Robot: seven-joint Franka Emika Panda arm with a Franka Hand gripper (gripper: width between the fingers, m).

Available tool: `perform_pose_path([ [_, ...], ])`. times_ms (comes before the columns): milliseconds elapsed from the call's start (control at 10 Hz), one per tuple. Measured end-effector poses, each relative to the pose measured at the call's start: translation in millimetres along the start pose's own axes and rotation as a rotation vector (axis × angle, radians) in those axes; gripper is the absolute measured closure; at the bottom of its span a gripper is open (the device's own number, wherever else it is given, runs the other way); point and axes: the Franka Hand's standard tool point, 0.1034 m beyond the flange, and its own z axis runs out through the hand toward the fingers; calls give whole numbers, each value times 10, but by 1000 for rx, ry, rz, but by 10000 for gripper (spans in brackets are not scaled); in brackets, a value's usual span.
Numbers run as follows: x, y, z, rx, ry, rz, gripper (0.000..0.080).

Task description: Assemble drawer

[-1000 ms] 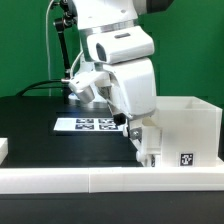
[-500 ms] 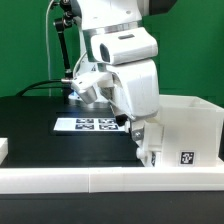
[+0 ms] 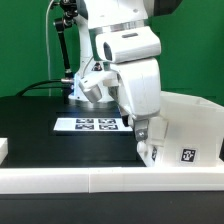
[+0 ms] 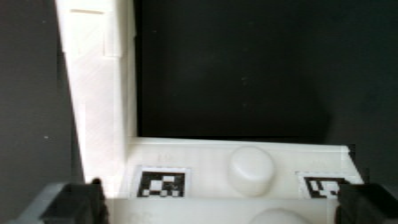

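Note:
The drawer's tall white shell stands at the exterior view's right, with a small square tag low on its front. It leans a little. My gripper hangs at the shell's near left corner, low over its wall. In the wrist view, dark fingers stand at both sides of a white panel that carries two tags and an oval bump. A long white wall runs away from the panel. My gripper is open wide and straddles the panel. No tray shows.
The marker board lies flat on the black table behind the arm. A long low white rail runs along the front edge. A small white piece sits at the far left. Cables hang at the back left.
The arm has shifted slightly toward the exterior view's right. The shell has moved with it and now leans, its top edge sloping. The jaws stay wide.

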Motion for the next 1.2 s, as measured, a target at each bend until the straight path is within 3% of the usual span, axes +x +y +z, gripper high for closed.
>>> perform_pose_path([
  [100,-28,-4,-1,-1,-2,1,151],
  [300,-282,-52,-49,3,-9,26,151],
  [400,-330,-99,-61,6,-11,35,151],
  [700,-281,-174,0,8,-9,39,151],
  [1000,-105,-165,51,15,-5,65,151],
  [1200,-133,-170,54,16,-6,66,151],
])
